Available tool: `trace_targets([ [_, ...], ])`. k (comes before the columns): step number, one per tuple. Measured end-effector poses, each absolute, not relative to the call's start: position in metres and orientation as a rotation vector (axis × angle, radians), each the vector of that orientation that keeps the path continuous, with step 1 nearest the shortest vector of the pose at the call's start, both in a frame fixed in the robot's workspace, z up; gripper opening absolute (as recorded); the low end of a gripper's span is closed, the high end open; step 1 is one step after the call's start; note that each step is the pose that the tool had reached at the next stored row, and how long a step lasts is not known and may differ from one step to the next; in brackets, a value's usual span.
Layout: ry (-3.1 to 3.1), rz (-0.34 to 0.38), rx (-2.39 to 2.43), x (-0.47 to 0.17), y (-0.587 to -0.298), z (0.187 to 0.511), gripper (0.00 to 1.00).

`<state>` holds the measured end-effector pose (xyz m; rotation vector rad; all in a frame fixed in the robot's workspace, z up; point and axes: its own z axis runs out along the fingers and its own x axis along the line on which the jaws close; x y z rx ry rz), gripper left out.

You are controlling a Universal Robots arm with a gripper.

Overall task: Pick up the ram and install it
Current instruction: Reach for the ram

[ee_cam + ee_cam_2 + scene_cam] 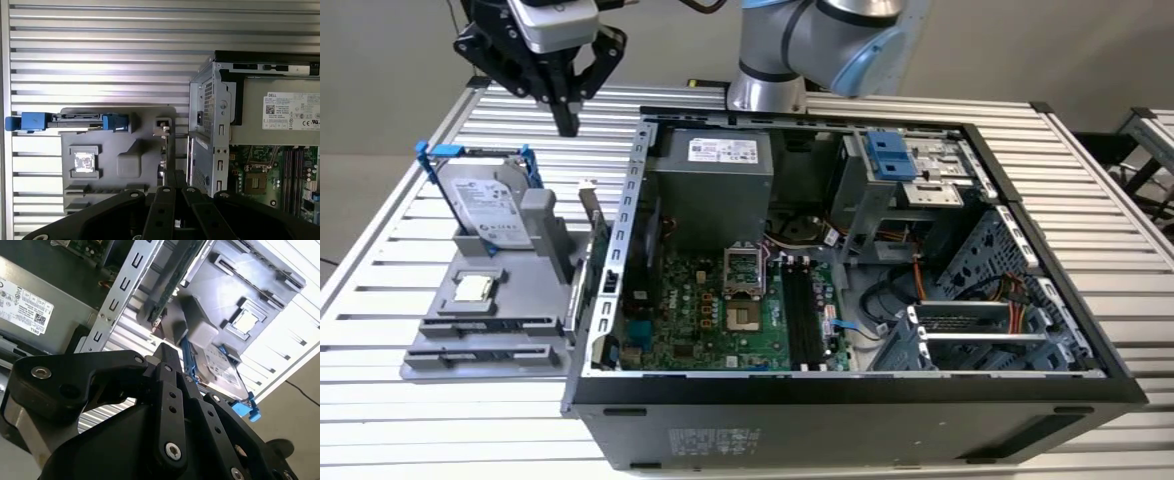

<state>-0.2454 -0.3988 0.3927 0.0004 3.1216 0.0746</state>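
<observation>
Hovering upper left in the exterior view above the counter (400, 420), pincer (567, 122) narrow and empty; ram (172, 282) stands in the grey holder (520, 300) at exterior left centre.

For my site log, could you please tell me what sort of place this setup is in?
Likely a robotics lab or test cell for computer assembly: a robot arm works at a slatted metal table bearing an open computer case and a grey parts fixture.
</observation>
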Motion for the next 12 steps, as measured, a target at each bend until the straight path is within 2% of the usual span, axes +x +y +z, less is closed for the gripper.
trace_targets([
  [12,3.122,0.075,-0.016,-0.264,-0.399,0.393,0.00],
])
